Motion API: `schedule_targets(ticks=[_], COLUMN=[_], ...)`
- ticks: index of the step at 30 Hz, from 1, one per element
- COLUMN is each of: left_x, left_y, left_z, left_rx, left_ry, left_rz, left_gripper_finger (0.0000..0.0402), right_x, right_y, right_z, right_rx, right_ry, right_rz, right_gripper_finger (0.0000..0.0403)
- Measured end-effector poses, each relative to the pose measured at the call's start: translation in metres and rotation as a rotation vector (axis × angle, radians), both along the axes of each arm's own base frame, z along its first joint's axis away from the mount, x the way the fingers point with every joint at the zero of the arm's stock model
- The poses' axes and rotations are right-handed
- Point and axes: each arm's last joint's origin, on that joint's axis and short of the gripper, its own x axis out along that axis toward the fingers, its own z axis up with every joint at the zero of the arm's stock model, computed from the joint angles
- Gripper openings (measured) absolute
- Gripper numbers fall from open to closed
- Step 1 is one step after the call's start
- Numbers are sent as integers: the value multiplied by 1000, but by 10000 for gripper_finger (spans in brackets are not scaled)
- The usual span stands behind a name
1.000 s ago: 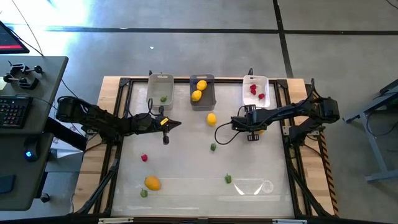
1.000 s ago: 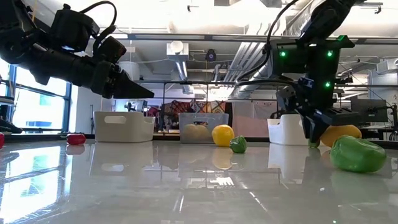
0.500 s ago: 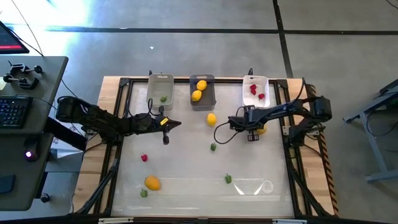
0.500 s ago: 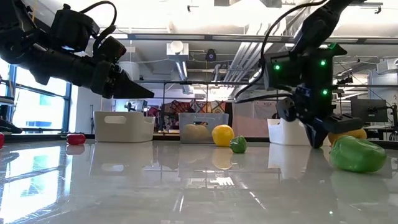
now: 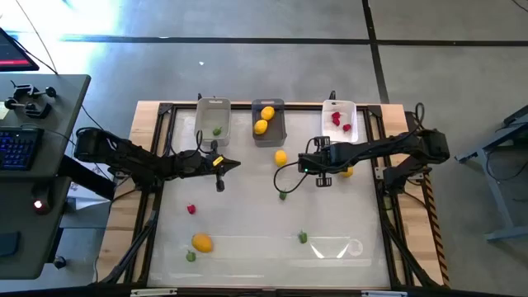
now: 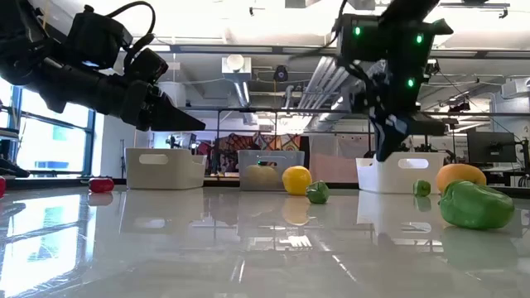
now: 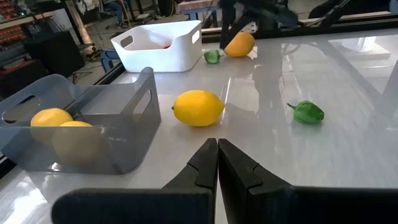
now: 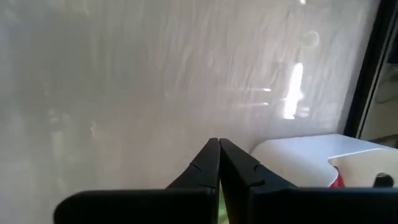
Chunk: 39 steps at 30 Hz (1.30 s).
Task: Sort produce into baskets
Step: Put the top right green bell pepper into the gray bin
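My left gripper (image 5: 237, 164) hangs shut above the table, left of a loose lemon (image 5: 280, 157). My right gripper (image 5: 312, 173) is shut and raised (image 6: 383, 155), with nothing seen between its fingers; an orange fruit (image 5: 346, 171) and a small green bit (image 6: 422, 188) lie on the table just to its right. At the far edge stand the clear basket (image 5: 213, 110) with a green bit, the dark grey basket (image 5: 269, 136) with two lemons and the white basket (image 5: 340, 106) with red berries. More produce lies loose: a red berry (image 5: 191, 209), an orange (image 5: 202, 242), green bits (image 5: 282, 195) (image 5: 303, 237) (image 5: 190, 256).
A black frame (image 5: 153, 107) borders the white top on all sides. A desk with a keyboard (image 5: 21, 144) stands off the table's left. Open tabletop lies in the middle between the arms and the near edge.
My right gripper has shut, risen off the table and gone toward the table's left, away from the orange fruit. The orange and the small green bit beside it stay on the table, now in plain view.
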Motion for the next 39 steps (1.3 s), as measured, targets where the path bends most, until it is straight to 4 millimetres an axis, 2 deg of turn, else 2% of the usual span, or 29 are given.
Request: schedule_targets(ticks=[4, 7, 10, 16, 20, 24, 29, 34, 39], left_x=[0, 0, 0, 0, 0, 0, 0, 0, 0], left_y=[0, 0, 0, 0, 0, 0, 0, 0, 0], left_z=[0, 0, 0, 0, 0, 0, 0, 0, 0], left_rx=[0, 0, 0, -9, -9, -9, -10, -10, -10], left_ry=[0, 1, 0, -1, -2, -2, -2, -2, -2], left_rz=[0, 0, 0, 2, 2, 2, 2, 2, 2], left_gripper_finger=[0, 0, 0, 0, 0, 0, 0, 0, 0], right_x=[-7, -16, -22, -33, -41, -50, -61, -66, -67], right_y=[8, 6, 3, -8, -18, -26, -37, -44, -45], right_z=[15, 18, 13, -6, -13, -22, -39, -50, -51], right_rx=[44, 47, 56, 41, -19, -20, 2, 51, 47], right_ry=[-109, -181, -272, -422, -483, -476, -472, -464, -448], right_rz=[-101, -310, -523, -918, -1087, -1189, -1260, -1268, -1236], right_gripper_finger=[0, 1, 11, 71, 124, 161, 171, 156, 122])
